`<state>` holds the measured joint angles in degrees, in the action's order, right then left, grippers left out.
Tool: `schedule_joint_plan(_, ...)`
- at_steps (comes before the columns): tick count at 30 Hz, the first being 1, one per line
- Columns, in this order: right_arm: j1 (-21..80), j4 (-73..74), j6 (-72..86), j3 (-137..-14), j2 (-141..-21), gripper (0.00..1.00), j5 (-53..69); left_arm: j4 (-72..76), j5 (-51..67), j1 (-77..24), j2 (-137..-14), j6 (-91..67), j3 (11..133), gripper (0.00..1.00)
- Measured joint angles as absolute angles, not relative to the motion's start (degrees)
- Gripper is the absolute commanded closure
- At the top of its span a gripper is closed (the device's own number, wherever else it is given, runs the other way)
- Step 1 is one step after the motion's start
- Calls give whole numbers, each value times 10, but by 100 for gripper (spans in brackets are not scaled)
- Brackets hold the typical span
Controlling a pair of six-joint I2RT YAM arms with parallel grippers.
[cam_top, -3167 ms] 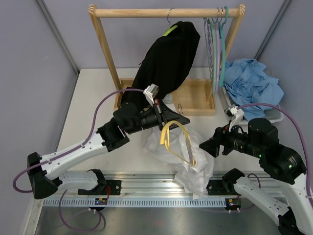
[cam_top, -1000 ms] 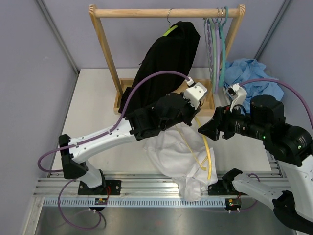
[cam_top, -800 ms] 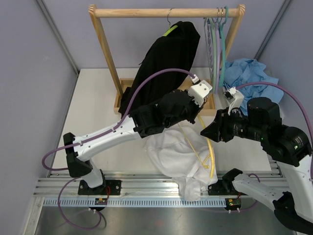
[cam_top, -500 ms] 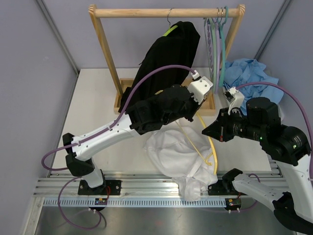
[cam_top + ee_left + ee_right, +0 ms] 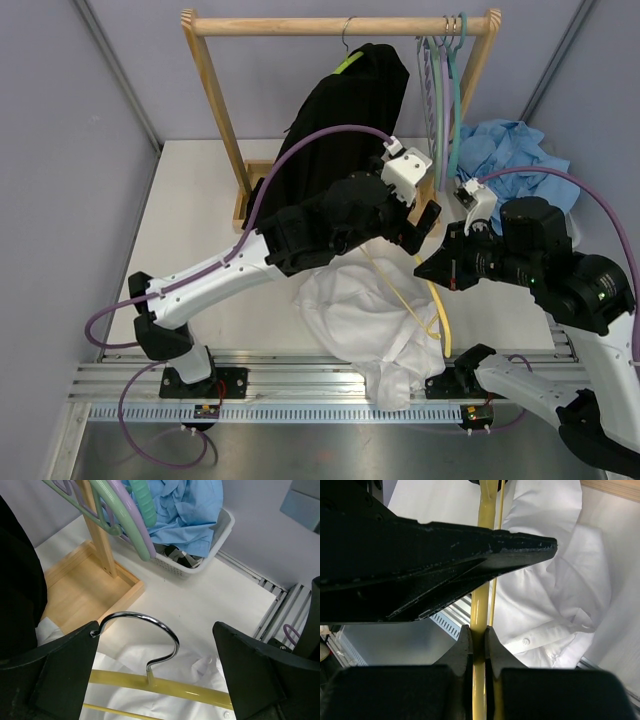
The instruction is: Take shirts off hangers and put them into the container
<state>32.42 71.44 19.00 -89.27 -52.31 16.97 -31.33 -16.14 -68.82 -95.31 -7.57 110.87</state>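
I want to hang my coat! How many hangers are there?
5: lime green hanger under the black shirt, three hangers bunched at the rail's right end, yellow hanger pinched in the right gripper. Others may be hidden.

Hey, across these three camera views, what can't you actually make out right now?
Top view: the black shirt covers all but a sliver of the lime green hanger.
Top view: the light blue garment nearly buries the container.
Right wrist view: a big dark shape near the lens blocks the yellow hanger's upper part.
Left wrist view: the yellow hanger's ends are cut off by the fingers of the left gripper and the bottom edge.
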Motion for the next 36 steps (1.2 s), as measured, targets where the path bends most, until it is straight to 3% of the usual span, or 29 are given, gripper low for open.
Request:
schedule_joint_plan(6, 325, 724, 184, -919, -528, 100, 143, -289, -240, -713, -896, -69, 1056, 1)
schedule_joint_plan(12, 325, 729, 173, -973, -548, 100, 86, -201, -402, -830, -669, -28, 884, 1)
schedule_joint_plan(18, 326, 715, 162, -1022, -605, 100, 33, -141, -524, -884, -488, -36, 799, 1)
schedule_joint_plan(36, 326, 660, 128, -1167, -722, 100, -136, -264, -578, -902, -470, -156, 716, 1)
